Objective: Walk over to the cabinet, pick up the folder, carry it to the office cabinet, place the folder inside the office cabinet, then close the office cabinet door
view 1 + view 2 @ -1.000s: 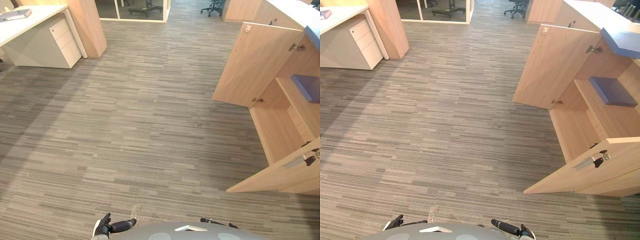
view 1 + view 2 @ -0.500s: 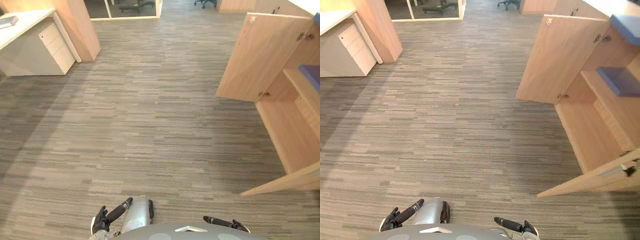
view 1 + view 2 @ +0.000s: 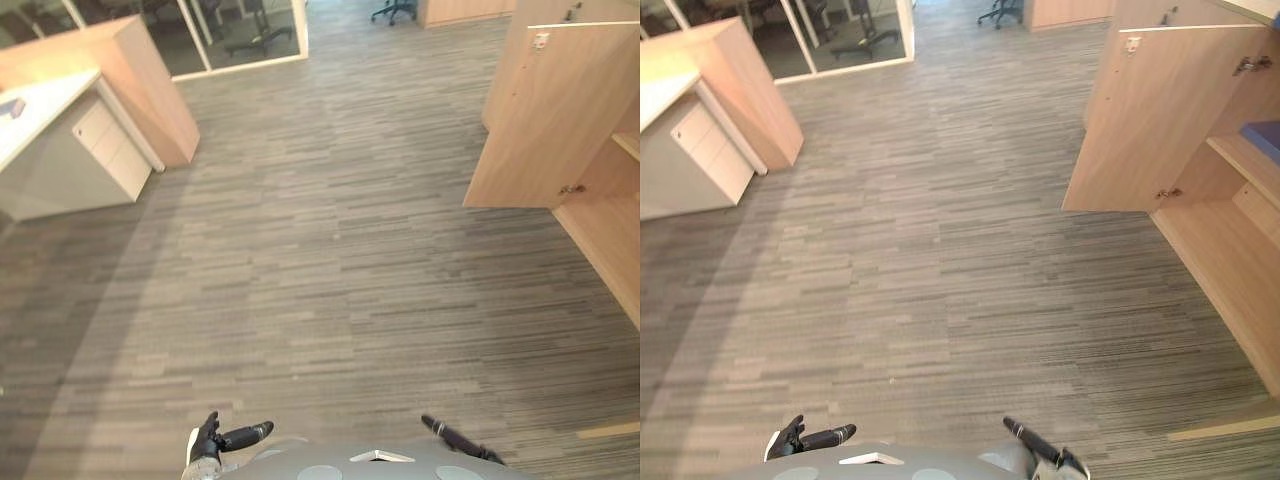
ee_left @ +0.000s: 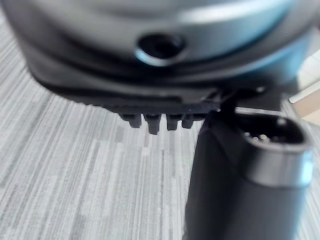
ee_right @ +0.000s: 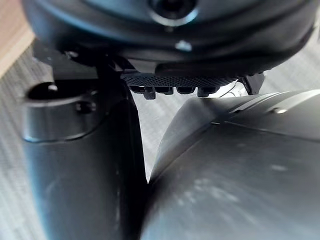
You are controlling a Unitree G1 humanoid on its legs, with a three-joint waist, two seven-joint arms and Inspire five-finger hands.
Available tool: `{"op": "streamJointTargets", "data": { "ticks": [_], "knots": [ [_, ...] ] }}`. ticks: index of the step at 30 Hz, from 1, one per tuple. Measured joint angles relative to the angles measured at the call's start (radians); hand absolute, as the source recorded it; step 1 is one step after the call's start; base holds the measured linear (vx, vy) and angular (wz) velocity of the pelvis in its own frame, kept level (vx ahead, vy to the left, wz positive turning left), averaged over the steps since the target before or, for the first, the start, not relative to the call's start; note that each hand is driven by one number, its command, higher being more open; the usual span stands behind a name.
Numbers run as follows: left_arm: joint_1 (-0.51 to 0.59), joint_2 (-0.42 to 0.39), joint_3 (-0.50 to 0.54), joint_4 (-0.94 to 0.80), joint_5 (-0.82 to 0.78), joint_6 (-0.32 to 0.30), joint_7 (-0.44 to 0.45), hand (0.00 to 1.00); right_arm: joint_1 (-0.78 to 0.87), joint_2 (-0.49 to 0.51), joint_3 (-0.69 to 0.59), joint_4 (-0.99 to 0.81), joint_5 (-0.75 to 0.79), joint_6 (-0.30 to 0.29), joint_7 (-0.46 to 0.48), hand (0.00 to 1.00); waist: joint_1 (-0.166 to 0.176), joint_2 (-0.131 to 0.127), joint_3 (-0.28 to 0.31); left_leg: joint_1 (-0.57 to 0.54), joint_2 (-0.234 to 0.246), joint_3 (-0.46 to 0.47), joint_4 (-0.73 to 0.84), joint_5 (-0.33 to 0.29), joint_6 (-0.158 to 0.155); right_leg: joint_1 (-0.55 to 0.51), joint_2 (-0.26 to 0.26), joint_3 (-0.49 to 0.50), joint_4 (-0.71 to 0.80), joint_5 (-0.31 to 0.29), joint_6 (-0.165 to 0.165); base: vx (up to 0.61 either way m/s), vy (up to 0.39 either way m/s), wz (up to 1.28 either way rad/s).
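Both hands hang low at the near edge of the grey carpeted floor (image 3: 330, 280). The left hand (image 3: 205, 445) is at the near left and the right hand (image 3: 1035, 442) at the near right. The fingers of each are loosely straight and hold nothing.

The wooden cabinet (image 3: 1230, 260) stands on the right, well apart from both hands, with its far door (image 3: 1145, 120) swung wide open. The blue folder (image 3: 1267, 137) lies flat on the shelf (image 3: 1245, 160) inside the cabinet, at the far right.

On the far left stands a white table (image 3: 40, 105) with a white drawer unit (image 3: 100, 150) under it. A small bluish thing (image 3: 12, 105) lies on the table; what it is cannot be told. Beyond it are a glass wall (image 3: 240, 30) and an office chair (image 3: 392, 10).
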Motion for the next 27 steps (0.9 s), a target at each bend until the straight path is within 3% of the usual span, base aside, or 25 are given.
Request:
{"op": "streamJointTargets", "data": {
  "ticks": [1, 2, 3, 4, 6, 7, 8, 10, 11, 13, 14, 15, 16, 17, 18, 20, 22, 23, 24, 26, 27],
  "knots": [
    [0.000, 0.000, -0.016, 0.003, -0.002, -0.001, -0.009, 1.00, -0.002, 0.005, 0.016, -0.009, 0.003, -0.008, -0.003, 1.00, -0.011, 0.008, 0.002, 0.057, 0.010, -0.021, -0.040, 0.003, 0.006, -0.043, 0.041, -0.066, 0.072, -0.086, 0.017, 0.28, 0.119, 0.13],
    [-0.005, 0.000, -0.025, 0.013, -0.002, -0.001, -0.014, 1.00, -0.004, 0.015, 0.029, -0.020, 0.003, -0.010, -0.007, 1.00, -0.016, 0.010, 0.005, 0.090, 0.025, -0.033, -0.063, 0.004, 0.007, -0.072, 0.080, -0.118, 0.079, -0.157, 0.054, 0.28, 0.063, 0.17],
    [-0.014, 0.005, -0.027, 0.025, -0.002, 0.001, -0.026, 1.00, -0.006, 0.024, 0.036, -0.039, 0.010, -0.015, -0.010, 1.00, -0.017, 0.010, 0.013, 0.120, 0.038, -0.040, -0.084, 0.004, 0.007, -0.104, 0.120, -0.172, 0.065, -0.217, 0.075, 0.30, 0.011, 0.09],
    [-0.038, 0.010, -0.025, 0.039, -0.001, 0.002, -0.030, 1.00, -0.014, 0.036, 0.066, -0.061, 0.037, -0.021, -0.020, 1.00, -0.016, 0.004, 0.054, 0.185, 0.067, -0.045, -0.124, -0.005, 0.007, -0.163, 0.188, -0.285, -0.051, -0.278, 0.109, 0.29, -0.010, 0.03],
    [-0.048, 0.013, -0.018, 0.039, 0.003, 0.004, -0.029, 1.00, -0.023, 0.051, 0.093, -0.082, 0.049, -0.025, -0.026, 1.00, -0.017, -0.006, 0.077, 0.218, 0.085, -0.047, -0.143, -0.016, 0.007, -0.184, 0.221, -0.375, -0.199, -0.275, 0.119, 0.20, -0.047, 0.03],
    [-0.055, 0.021, -0.003, 0.038, 0.015, 0.004, -0.032, 1.00, -0.028, 0.061, 0.113, -0.093, 0.065, -0.026, -0.029, 1.00, -0.017, -0.021, 0.087, 0.231, 0.093, -0.049, -0.149, -0.033, -0.002, -0.206, 0.245, -0.451, -0.369, -0.246, 0.135, 0.29, -0.094, 0.07],
    [-0.065, 0.027, 0.020, 0.036, 0.031, 0.005, -0.036, 1.00, -0.032, 0.071, 0.125, -0.094, 0.073, -0.025, -0.030, 1.00, -0.016, -0.037, 0.098, 0.254, 0.097, -0.051, -0.153, -0.052, -0.016, -0.216, 0.265, -0.497, -0.511, -0.210, 0.132, 0.41, -0.140, 0.15],
    [-0.073, 0.028, 0.053, 0.036, 0.037, 0.005, -0.038, 1.00, -0.032, 0.081, 0.128, -0.095, 0.074, -0.025, -0.030, 1.00, -0.016, -0.058, 0.103, 0.276, 0.107, -0.068, -0.156, -0.085, -0.029, -0.228, 0.274, -0.528, -0.608, -0.176, 0.111, 0.43, -0.156, 0.25],
    [-0.072, 0.018, 0.072, 0.037, 0.038, 0.008, -0.036, 1.00, -0.030, 0.080, 0.130, -0.099, 0.078, -0.024, -0.029, 1.00, -0.018, -0.056, 0.097, 0.297, 0.133, -0.084, -0.155, -0.110, -0.034, -0.223, 0.286, -0.539, -0.592, -0.135, 0.059, 0.54, -0.195, 0.34],
    [-0.078, 0.008, 0.100, 0.036, 0.038, 0.012, -0.041, 1.00, -0.020, 0.076, 0.146, -0.100, 0.077, -0.022, -0.032, 1.00, -0.014, -0.051, 0.094, 0.293, 0.173, -0.091, -0.084, -0.118, -0.043, -0.195, 0.318, -0.557, -0.586, -0.132, 0.005, 0.64, -0.244, 0.29],
    [-0.077, -0.018, 0.134, 0.031, 0.036, 0.020, -0.039, 1.00, -0.014, 0.069, 0.145, -0.112, 0.077, -0.021, -0.033, 1.00, -0.019, -0.017, 0.090, 0.232, 0.233, -0.086, 0.106, -0.141, -0.084, -0.130, 0.379, -0.591, -0.638, -0.148, -0.017, 0.59, -0.235, 0.18],
    [-0.076, -0.024, 0.158, 0.027, 0.034, 0.022, -0.038, 1.00, -0.009, 0.067, 0.146, -0.118, 0.078, -0.021, -0.034, 1.00, -0.018, -0.004, 0.087, 0.191, 0.254, -0.078, 0.220, -0.141, -0.095, -0.102, 0.407, -0.595, -0.661, -0.154, -0.022, 0.69, -0.251, 0.02],
    [-0.063, -0.061, 0.230, 0.009, 0.008, 0.024, -0.039, 1.00, -0.001, 0.063, 0.152, -0.138, 0.078, -0.020, -0.033, 1.00, -0.013, 0.025, 0.089, 0.076, 0.319, -0.060, 0.554, -0.054, -0.181, -0.017, 0.483, -0.594, -0.724, -0.175, -0.023, 0.54, -0.155, -0.30],
    [-0.052, -0.078, 0.261, -0.004, -0.017, 0.024, -0.037, 1.00, -0.001, 0.061, 0.164, -0.144, 0.078, -0.020, -0.034, 1.00, -0.006, 0.036, 0.089, 0.007, 0.363, -0.055, 0.739, 0.012, -0.218, 0.034, 0.523, -0.577, -0.748, -0.192, -0.026, 0.53, -0.132, -0.50],
    [-0.045, -0.086, 0.279, -0.015, -0.040, 0.024, -0.037, 1.00, -0.005, 0.061, 0.181, -0.143, 0.079, -0.021, -0.035, 1.00, 0.000, 0.040, 0.090, -0.055, 0.404, -0.042, 0.905, 0.049, -0.239, 0.080, 0.555, -0.557, -0.764, -0.211, -0.023, 0.41, -0.083, -0.53],
    [-0.043, -0.082, 0.293, -0.021, -0.085, 0.024, -0.033, 1.00, -0.016, 0.077, 0.206, -0.120, 0.079, -0.019, -0.035, 1.00, 0.018, 0.023, 0.093, -0.161, 0.453, -0.024, 1.077, 0.048, -0.230, 0.183, 0.588, -0.511, -0.812, -0.231, -0.015, 0.47, -0.104, -0.63],
    [-0.034, -0.080, 0.302, -0.031, -0.106, 0.021, -0.024, 1.00, -0.022, 0.092, 0.214, -0.097, 0.078, -0.017, -0.036, 1.00, 0.040, -0.010, 0.086, -0.265, 0.458, -0.007, 1.059, 0.021, -0.206, 0.255, 0.591, -0.455, -0.885, -0.224, 0.016, 0.35, -0.081, -0.68],
    [-0.030, -0.084, 0.303, -0.036, -0.122, 0.019, -0.016, 1.00, -0.030, 0.090, 0.216, -0.092, 0.078, -0.016, -0.038, 1.00, 0.050, -0.010, 0.085, -0.310, 0.456, -0.004, 1.002, 0.002, -0.195, 0.285, 0.589, -0.427, -0.919, -0.216, 0.028, 0.26, -0.009, -0.78],
    [-0.026, -0.098, 0.305, -0.044, -0.131, 0.017, -0.008, 1.00, -0.044, 0.088, 0.215, -0.090, 0.079, -0.014, -0.043, 1.00, 0.066, -0.004, 0.087, -0.352, 0.453, -0.010, 0.870, -0.026, -0.183, 0.326, 0.587, -0.385, -0.953, -0.206, 0.044, 0.36, 0.057, -0.97],
    [-0.017, -0.109, 0.303, -0.055, -0.137, 0.015, 0.005, 1.00, -0.059, 0.087, 0.219, -0.075, 0.080, -0.012, -0.051, 1.00, 0.076, -0.003, 0.088, -0.363, 0.432, -0.056, 0.578, -0.043, -0.196, 0.365, 0.570, -0.326, -0.976, -0.209, 0.065, 0.41, 0.168, -0.93],
    [-0.011, -0.116, 0.303, -0.060, -0.138, 0.013, 0.013, 1.00, -0.067, 0.089, 0.232, -0.074, 0.081, -0.011, -0.052, 1.00, 0.078, -0.003, 0.088, -0.357, 0.414, -0.134, 0.373, -0.033, -0.206, 0.376, 0.557, -0.283, -0.976, -0.222, 0.087, 0.35, 0.239, -0.97]
  ]
}}
